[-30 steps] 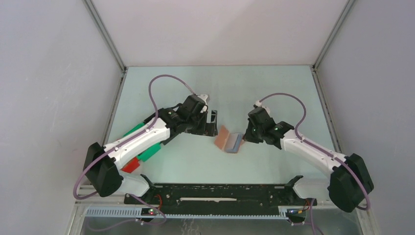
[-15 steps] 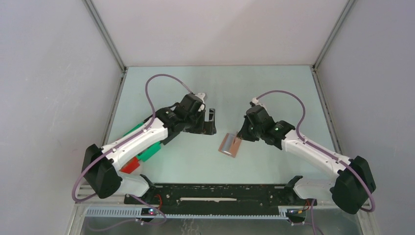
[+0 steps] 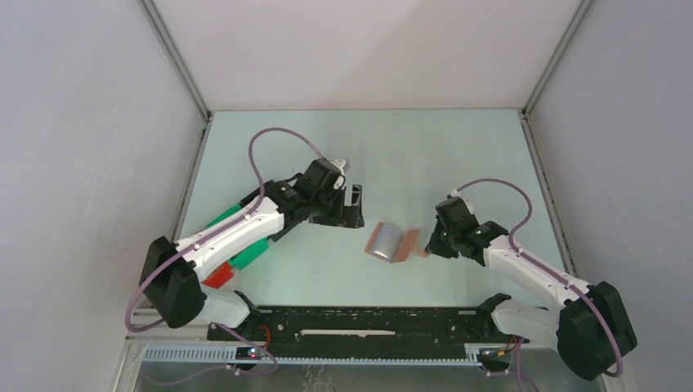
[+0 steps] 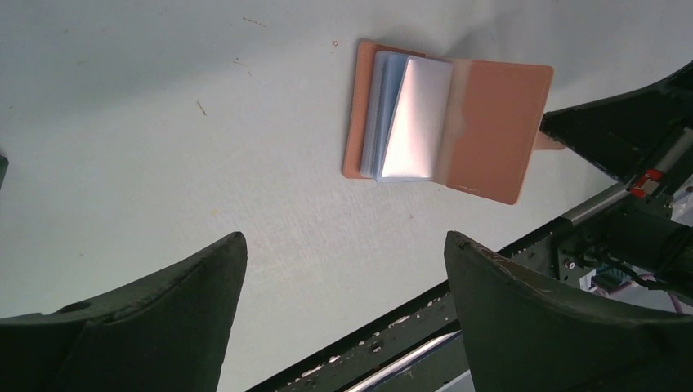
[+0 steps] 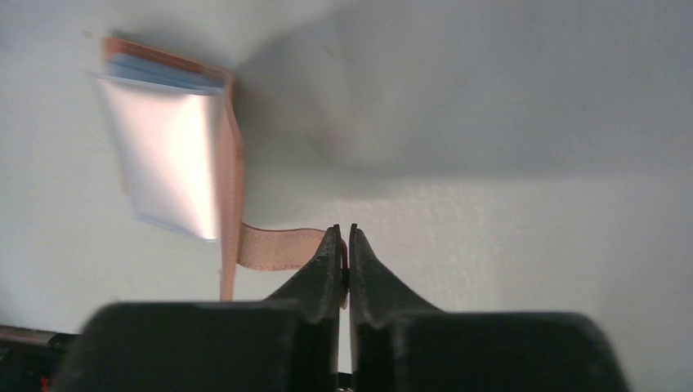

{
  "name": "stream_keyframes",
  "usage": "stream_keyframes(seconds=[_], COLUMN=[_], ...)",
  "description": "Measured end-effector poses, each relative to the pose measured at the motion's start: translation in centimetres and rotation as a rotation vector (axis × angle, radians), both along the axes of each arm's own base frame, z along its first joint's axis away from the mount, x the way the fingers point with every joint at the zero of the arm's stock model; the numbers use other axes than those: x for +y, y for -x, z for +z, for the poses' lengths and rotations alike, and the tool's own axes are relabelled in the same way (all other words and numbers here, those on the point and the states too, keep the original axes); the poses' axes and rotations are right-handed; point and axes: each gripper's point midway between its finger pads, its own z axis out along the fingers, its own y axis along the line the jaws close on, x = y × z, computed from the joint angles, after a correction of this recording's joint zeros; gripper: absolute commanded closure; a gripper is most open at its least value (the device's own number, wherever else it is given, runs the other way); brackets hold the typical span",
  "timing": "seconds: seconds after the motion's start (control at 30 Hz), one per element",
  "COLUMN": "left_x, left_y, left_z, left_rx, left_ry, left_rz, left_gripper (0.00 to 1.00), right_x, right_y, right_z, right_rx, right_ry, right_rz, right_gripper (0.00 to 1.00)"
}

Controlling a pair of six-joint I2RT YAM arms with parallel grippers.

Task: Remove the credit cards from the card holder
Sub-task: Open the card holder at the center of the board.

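Observation:
The tan card holder (image 3: 408,244) lies open on the table's middle, seen again in the left wrist view (image 4: 494,131). Pale blue-grey credit cards (image 4: 411,121) are stacked on its left half, the top one glaring silver (image 3: 382,242). My right gripper (image 3: 426,249) is shut on the holder's little closing tab (image 5: 274,247), pinched at the fingertips (image 5: 344,233). The cards (image 5: 167,163) and the holder's edge (image 5: 232,171) lie to the left of those fingers. My left gripper (image 3: 353,209) hovers left of the holder, open and holding nothing (image 4: 343,241).
Green bins (image 3: 248,254) and a red bin (image 3: 217,276) sit under the left arm at the table's left side. A black rail (image 3: 368,322) runs along the near edge. Grey walls close in the left, right and back.
My right gripper has drawn back to the right and toward the near edge with the tab. The holder's flap has tilted up. The left arm has barely shifted.

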Motion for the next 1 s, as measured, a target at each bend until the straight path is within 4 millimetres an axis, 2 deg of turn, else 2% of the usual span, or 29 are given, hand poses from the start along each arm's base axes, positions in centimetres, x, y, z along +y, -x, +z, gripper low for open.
stream_keyframes(seconds=[0.03, 0.17, 0.27, 0.4, 0.47, 0.6, 0.77, 0.87, 1.0], left_x=[-0.1, -0.4, -0.6, -0.6, -0.7, -0.9, -1.5, -1.7, -1.8], left_y=[0.0, 0.0, 0.1, 0.1, 0.1, 0.1, 0.2, 0.2, 0.1], left_z=[-0.2, -0.8, -0.9, -0.9, -1.0, -1.4, -2.4, -3.1, -3.6], left_rx=[0.005, 0.023, 0.032, 0.033, 0.033, 0.046, 0.071, 0.087, 0.099], left_ry=[-0.001, -0.002, 0.0, 0.003, 0.004, 0.004, -0.002, -0.01, -0.018], left_rz=[-0.002, -0.011, -0.017, -0.019, -0.02, -0.026, -0.039, -0.039, -0.036], left_gripper=[0.05, 0.05, 0.05, 0.05, 0.05, 0.05, 0.05, 0.05, 0.06], right_x=[-0.3, -1.2, -1.4, -2.0, -2.4, -3.0, -2.4, -0.7, 3.7], right_y=[0.4, 1.3, 1.2, 1.0, 0.8, -0.3, -1.2, -1.5, -1.7], right_z=[-0.6, -2.1, -2.2, -1.5, -0.7, 2.3, 6.1, 7.9, 10.1], right_rx=[0.02, 0.081, 0.082, 0.056, 0.031, -0.06, -0.172, -0.223, -0.255], right_ry=[0.013, 0.048, 0.05, 0.052, 0.052, 0.04, -0.024, -0.077, -0.159], right_rz=[-0.005, -0.03, -0.04, -0.063, -0.079, -0.112, -0.112, -0.064, 0.063], right_gripper=[0.74, 0.69, 0.68, 0.51, 0.47, 0.47, 0.49, 0.51, 0.55])
